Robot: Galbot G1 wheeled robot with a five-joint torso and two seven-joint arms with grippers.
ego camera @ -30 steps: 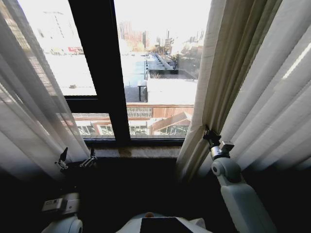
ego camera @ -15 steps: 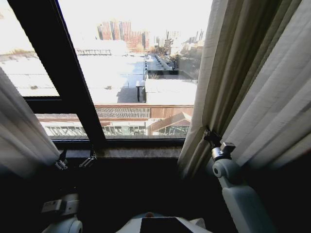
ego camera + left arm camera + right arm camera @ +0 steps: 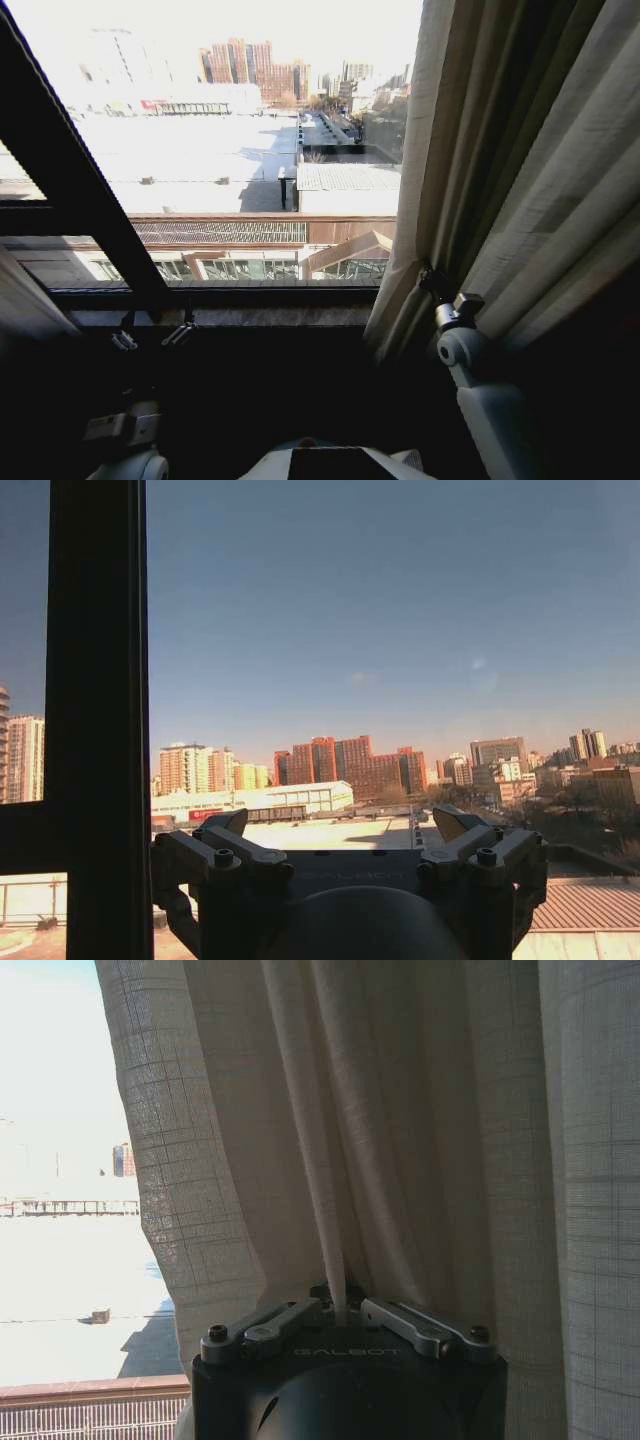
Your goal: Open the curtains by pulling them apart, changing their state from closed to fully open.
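Pinching the curtains (image 3: 340, 1140), right gripper (image 3: 340, 1312); left gripper (image 3: 340, 830) spread before window frame (image 3: 100, 720).

Curtains (image 3: 500, 170) hang right of the window (image 3: 230, 150); right claw (image 3: 432, 284) apparently against their lower folds.

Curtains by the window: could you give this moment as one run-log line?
sheer white pleated curtains: bunched right | right gripper: shut on a fold | left gripper: open, facing dark-framed window

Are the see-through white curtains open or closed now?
Mostly open. The sheer white pleated curtains bunch at the right, pinched by the right gripper; bare window glass shows.
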